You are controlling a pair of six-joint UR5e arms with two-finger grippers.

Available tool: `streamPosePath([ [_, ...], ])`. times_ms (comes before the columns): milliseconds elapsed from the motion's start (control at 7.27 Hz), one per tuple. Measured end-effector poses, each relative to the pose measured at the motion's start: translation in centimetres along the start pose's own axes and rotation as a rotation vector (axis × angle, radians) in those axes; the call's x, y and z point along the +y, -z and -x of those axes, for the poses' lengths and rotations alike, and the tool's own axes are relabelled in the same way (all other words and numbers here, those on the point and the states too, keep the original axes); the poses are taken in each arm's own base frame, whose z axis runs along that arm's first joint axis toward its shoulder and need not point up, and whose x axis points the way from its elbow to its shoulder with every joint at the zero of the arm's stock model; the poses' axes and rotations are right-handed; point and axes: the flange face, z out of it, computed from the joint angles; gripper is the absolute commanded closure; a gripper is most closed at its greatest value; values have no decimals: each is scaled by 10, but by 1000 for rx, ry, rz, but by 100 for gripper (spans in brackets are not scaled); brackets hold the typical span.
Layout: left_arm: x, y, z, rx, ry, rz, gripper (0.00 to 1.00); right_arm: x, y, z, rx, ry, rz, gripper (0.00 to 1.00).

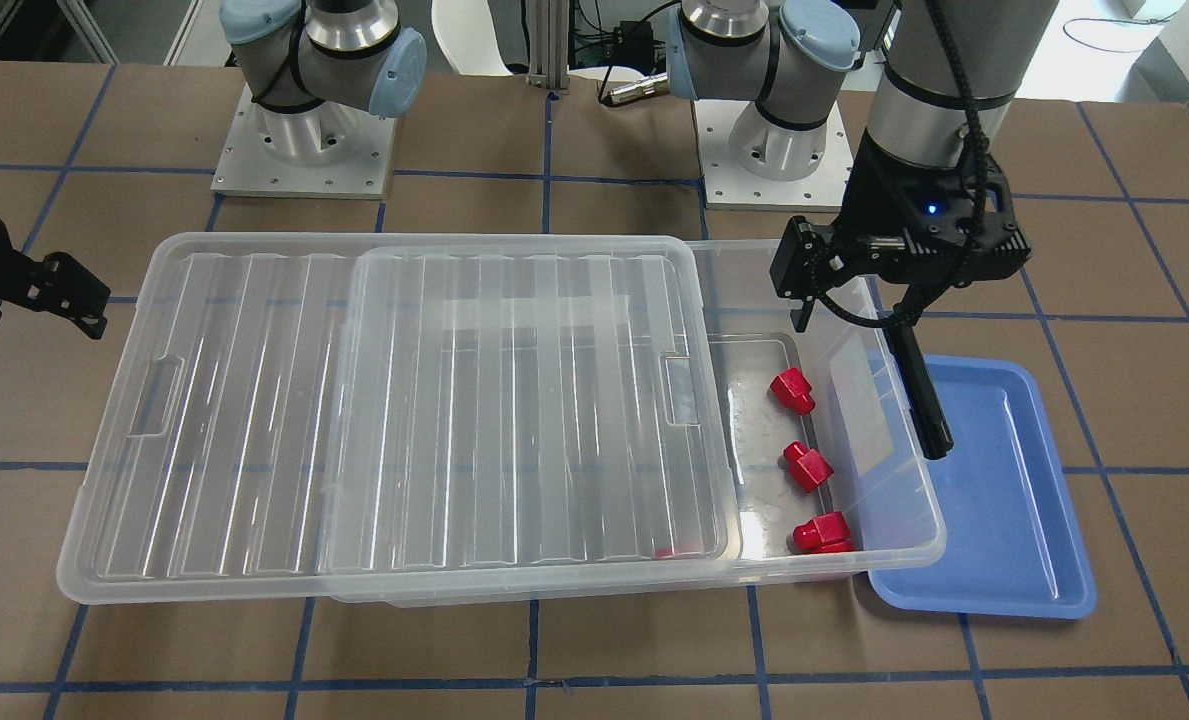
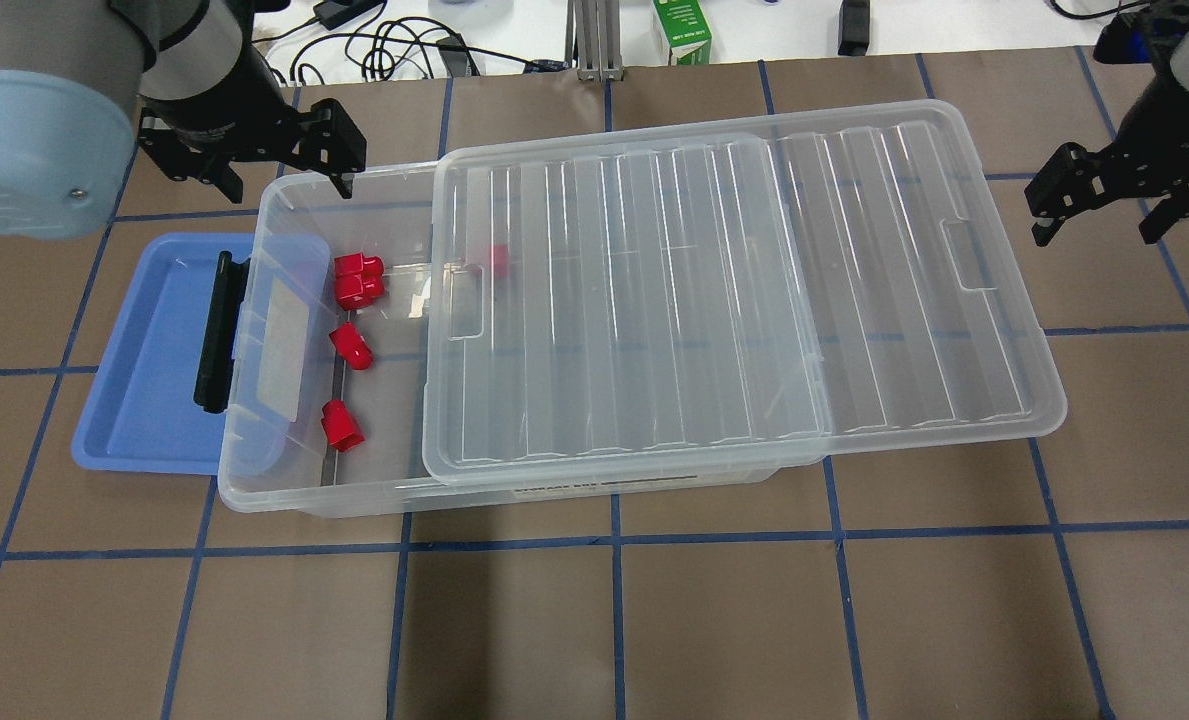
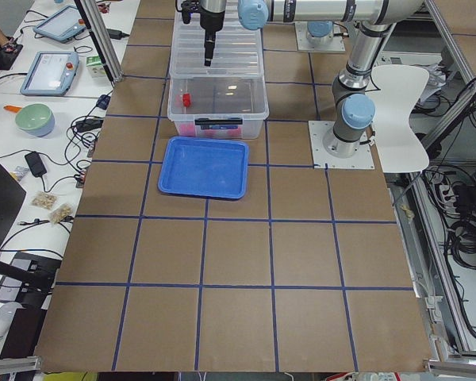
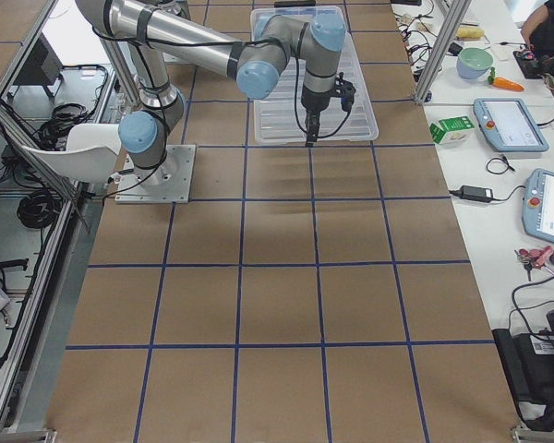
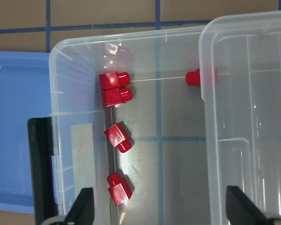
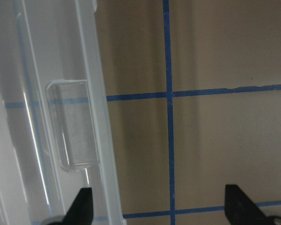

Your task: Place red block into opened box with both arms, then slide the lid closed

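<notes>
The clear box [image 2: 314, 497] lies across the table with its black bar [image 2: 216, 330] at its left end. Its ribbed lid [image 2: 654, 300] is slid to the right and overhangs the box's right end, so the left part stands uncovered. Several red blocks [image 2: 351, 345] lie on the uncovered floor, and another red block [image 5: 199, 76] sits partly under the lid's edge. My left gripper [image 2: 279, 175] hovers open over the box's far left corner, holding nothing. Off the lid's right end, my right gripper [image 2: 1099, 225] is open and empty, with the lid's notch [image 6: 70, 126] beside it.
A blue tray [image 2: 144, 380] lies at the box's left end, partly under it. Cables and a green carton [image 2: 682, 30] sit beyond the table's far edge. Brown table surface with blue tape lines surrounds the box.
</notes>
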Motion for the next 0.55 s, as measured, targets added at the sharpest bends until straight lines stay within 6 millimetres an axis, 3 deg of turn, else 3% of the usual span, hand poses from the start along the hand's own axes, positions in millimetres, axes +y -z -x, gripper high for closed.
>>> streamPosePath([
  [550, 14, 6, 19, 7, 36, 40, 0, -17, -28, -24, -6, 24, 12, 0],
])
